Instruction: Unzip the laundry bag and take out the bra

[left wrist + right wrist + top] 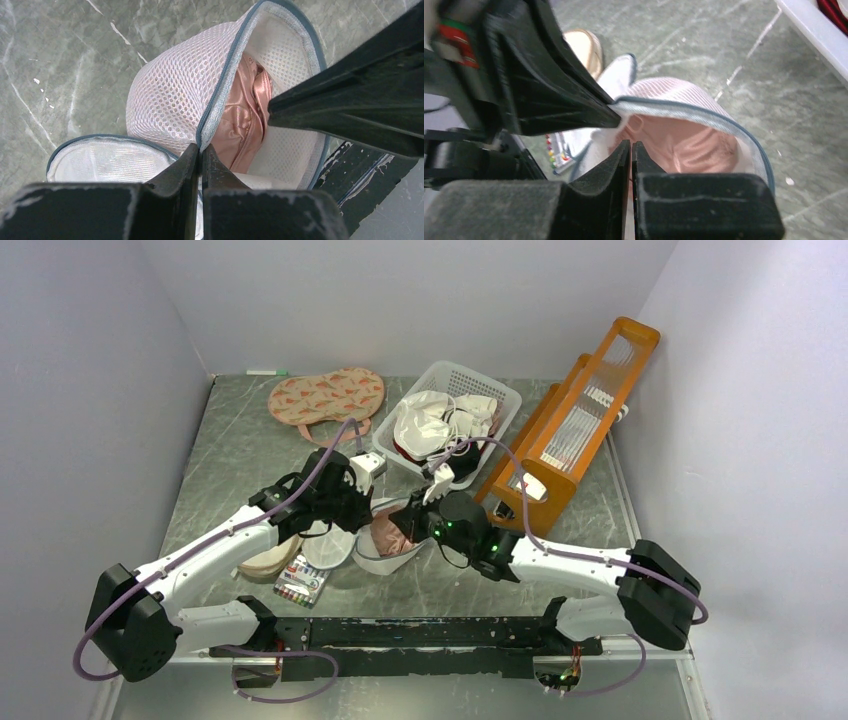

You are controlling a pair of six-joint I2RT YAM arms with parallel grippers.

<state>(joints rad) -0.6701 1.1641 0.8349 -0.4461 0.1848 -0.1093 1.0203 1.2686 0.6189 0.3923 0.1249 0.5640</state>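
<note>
Okay, left gripper point(201, 149) is pinched shut on the zipper rim of the laundry bag point(170, 95), propping its mouth open near the middle of the table point(230, 450). Right gripper point(631, 146) is barely open at the pink bra point(242, 117) inside the bag; whether it has fabric, I can't tell. I'd draw the bra out slowly, with the rim pinned. Open room lies near-right; the white basket point(470, 390) and wooden rack point(580, 425) crowd the far side.

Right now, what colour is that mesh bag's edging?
Grey-blue rim on the laundry bag; clearest in the left wrist view.
</note>
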